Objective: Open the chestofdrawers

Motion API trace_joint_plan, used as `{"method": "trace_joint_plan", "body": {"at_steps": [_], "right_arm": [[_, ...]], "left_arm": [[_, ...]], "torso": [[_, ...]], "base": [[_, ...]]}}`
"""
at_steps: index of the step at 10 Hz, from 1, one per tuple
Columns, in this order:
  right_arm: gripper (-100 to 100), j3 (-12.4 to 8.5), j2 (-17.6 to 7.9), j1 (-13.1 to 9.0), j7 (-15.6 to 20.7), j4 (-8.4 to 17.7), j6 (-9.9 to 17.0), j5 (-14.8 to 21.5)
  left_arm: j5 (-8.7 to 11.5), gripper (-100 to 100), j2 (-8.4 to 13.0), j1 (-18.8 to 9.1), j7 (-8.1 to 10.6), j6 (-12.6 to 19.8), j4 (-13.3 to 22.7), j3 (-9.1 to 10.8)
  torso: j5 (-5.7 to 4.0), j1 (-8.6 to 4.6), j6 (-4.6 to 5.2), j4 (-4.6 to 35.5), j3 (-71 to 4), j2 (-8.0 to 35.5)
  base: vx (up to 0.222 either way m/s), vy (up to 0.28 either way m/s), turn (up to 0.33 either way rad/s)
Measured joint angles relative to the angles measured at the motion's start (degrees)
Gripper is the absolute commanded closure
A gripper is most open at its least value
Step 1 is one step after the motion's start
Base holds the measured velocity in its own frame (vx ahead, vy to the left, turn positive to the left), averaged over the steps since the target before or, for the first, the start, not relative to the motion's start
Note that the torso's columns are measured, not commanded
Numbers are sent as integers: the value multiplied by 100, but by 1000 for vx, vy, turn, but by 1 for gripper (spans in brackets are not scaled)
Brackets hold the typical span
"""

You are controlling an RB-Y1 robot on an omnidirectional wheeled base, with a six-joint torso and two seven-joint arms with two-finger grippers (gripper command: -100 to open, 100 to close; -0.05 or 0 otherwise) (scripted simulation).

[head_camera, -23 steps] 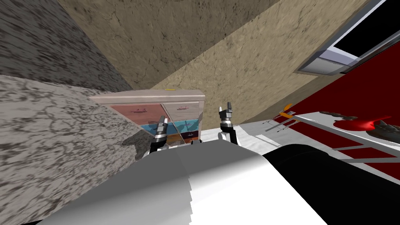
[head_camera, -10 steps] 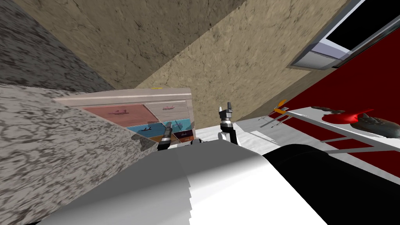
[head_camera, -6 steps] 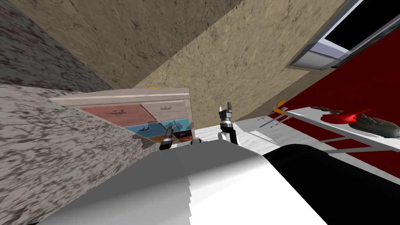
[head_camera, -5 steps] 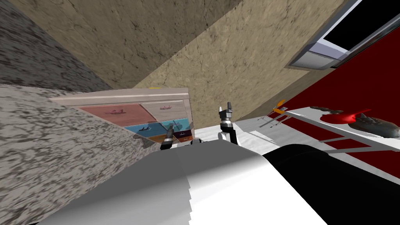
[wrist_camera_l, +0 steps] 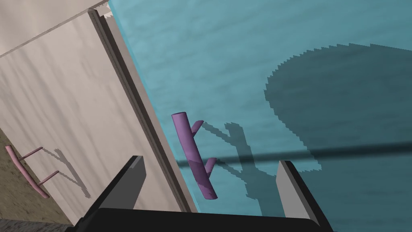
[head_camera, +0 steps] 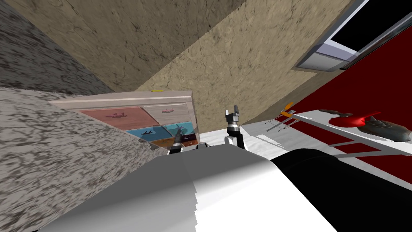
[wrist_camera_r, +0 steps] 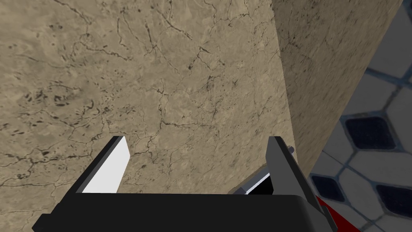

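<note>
L gripper [wrist_camera_l: 209,163] spread astride purple handle [wrist_camera_l: 192,155] of teal drawer [wrist_camera_l: 241,60]; R gripper [wrist_camera_r: 197,143] also spread.

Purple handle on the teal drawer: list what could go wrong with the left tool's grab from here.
1. The purple handle lies skewed between the open fingers of the left tool, nearer the one by the beige drawer. Closing may grip it unevenly and slip when pulling the teal drawer.
2. That finger stands beside the dark divider between the drawers; pushing in could jam it there.
</note>
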Motion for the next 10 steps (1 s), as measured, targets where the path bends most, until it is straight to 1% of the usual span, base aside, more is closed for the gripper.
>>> {"method": "trace_joint_plan", "body": {"at_steps": [1,3,4,5,6,9,10], "right_arm": [[0,0,0,0,0,0,0,0],[0,0,0,1,0,0,0,0],[0,0,0,1,0,0,0,0],[0,0,0,0,0,0,0,0],[0,0,0,-1,0,0,0,0],[0,0,0,-2,0,1,0,0],[0,0,0,-2,0,1,0,0]], "left_arm": [[0,-100,-11,-2,0,-4,7,0],[-2,-100,0,-32,15,170,-151,9],[-2,100,0,-35,16,193,-161,9],[-2,100,-7,-18,9,123,-94,3],[-4,100,-10,-17,7,87,-95,-5],[-21,100,14,83,38,184,-282,-50],[-26,100,21,116,48,210,-338,-64]], "torso": [[0,2,0,0,1,1],[-1,-4,0,-3,-7,-12],[-1,-6,0,-1,0,2],[-1,-7,0,5,13,23],[3,0,3,-2,6,2],[-1,-5,1,4,10,15],[-1,-4,0,2,4,6]], "base": [[29,-4,-11],[45,0,-11],[-29,2,23],[-23,0,10],[-136,-14,15],[-172,-7,13],[-80,1,1]]}}
